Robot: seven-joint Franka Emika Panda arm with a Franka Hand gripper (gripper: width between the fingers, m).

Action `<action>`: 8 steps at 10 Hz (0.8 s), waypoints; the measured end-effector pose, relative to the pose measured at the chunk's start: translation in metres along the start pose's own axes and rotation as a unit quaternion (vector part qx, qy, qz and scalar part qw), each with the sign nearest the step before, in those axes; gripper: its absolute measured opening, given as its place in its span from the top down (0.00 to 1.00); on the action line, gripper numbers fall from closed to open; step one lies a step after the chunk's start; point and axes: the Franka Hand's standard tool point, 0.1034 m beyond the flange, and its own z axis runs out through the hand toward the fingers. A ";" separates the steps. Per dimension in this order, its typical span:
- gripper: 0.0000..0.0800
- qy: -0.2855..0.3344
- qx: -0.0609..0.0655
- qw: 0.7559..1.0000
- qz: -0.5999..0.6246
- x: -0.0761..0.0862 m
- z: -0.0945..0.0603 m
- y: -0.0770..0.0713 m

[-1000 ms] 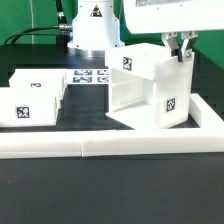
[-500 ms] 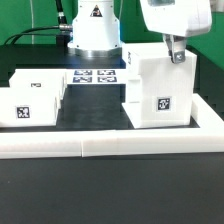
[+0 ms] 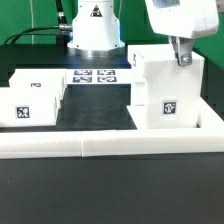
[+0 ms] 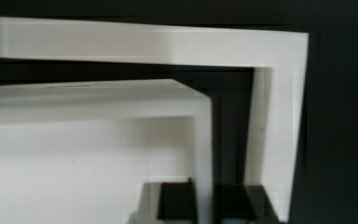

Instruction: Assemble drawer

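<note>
The white drawer casing (image 3: 165,92) stands upright at the exterior view's right, close to the corner of the border bars, a tag on its front face. My gripper (image 3: 183,55) comes down from above and is shut on the casing's thin top wall. In the wrist view, the dark fingers (image 4: 167,203) flank that wall of the casing (image 4: 87,140), with my gripper (image 4: 206,203) closed around it. Two open-top trays lie at the exterior view's left, one in front (image 3: 27,108) and one behind (image 3: 42,82).
The marker board (image 3: 97,76) lies flat at the back centre before the robot base (image 3: 95,30). A long white border bar (image 3: 100,148) runs along the front and another (image 3: 212,118) along the right; their corner shows in the wrist view (image 4: 176,45).
The casing has turned in my grip and slid toward the exterior view's right. Its open side no longer faces the camera. My gripper moved with it.
</note>
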 end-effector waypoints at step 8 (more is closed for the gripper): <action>0.95 -0.013 -0.007 1.000 0.018 -0.003 0.008 -0.044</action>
